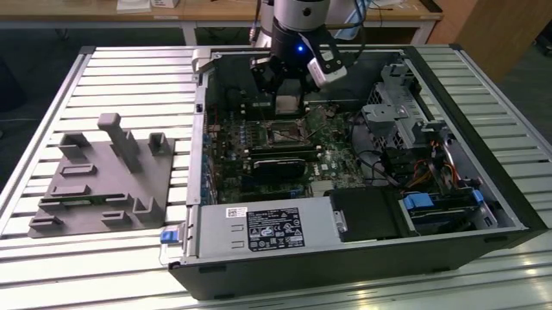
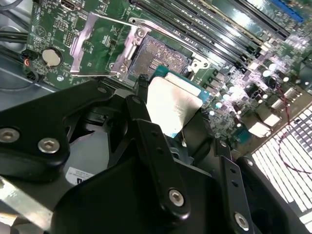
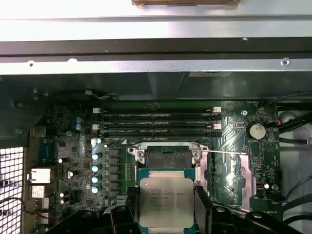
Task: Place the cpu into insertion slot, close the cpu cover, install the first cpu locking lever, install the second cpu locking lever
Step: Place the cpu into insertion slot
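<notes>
gripper (image 3: 166, 213): clamped on two opposite edges of the cpu (image 3: 166, 199); its near edge is cut off.
insertion slot (image 3: 166, 157): just beyond the gripper, near rim hidden by the cpu.
cpu cover (image 2: 100, 46): swung open beside the slot.

Diffuse overhead light falls on the slatted worktop (image 1: 129, 71), whose metal ribs shine pale, brightest along the near edge. The open computer case (image 1: 509, 194) is dim inside, its walls shading the motherboard (image 1: 332, 145); a small blue lamp (image 1: 299, 48) glows on the arm (image 1: 298, 22). In the second wrist view the cpu (image 2: 168, 97) face glares near white, the worktop slats are overexposed, and the close black pincer (image 2: 174, 109) looks soft. In the first wrist view the case's sheet-metal wall is washed out.
</notes>
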Motion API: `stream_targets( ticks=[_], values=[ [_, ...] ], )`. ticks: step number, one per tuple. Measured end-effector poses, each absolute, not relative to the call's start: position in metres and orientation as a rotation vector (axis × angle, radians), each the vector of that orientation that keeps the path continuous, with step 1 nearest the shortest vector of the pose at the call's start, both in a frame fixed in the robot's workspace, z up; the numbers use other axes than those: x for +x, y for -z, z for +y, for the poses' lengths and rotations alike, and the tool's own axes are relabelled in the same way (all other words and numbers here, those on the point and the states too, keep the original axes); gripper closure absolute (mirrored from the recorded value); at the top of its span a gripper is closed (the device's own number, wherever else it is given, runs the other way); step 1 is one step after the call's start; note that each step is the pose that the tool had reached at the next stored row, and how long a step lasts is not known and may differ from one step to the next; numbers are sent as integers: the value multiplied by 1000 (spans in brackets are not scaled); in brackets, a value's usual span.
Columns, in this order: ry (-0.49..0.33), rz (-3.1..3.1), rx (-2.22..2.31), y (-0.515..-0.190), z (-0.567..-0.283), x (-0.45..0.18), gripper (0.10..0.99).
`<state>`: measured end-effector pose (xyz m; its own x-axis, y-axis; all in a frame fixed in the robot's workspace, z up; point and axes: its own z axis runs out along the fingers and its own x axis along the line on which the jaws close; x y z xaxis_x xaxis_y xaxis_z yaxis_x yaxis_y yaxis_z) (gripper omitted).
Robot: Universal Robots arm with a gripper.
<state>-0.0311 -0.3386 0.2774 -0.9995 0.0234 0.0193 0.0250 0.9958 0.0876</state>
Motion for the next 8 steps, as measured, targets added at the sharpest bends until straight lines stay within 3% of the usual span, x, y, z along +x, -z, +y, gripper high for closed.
stream_targets(
  ticks=[8],
  values=[
    [137,-3120,-36,-263,-338,-28,549]
  ],
)
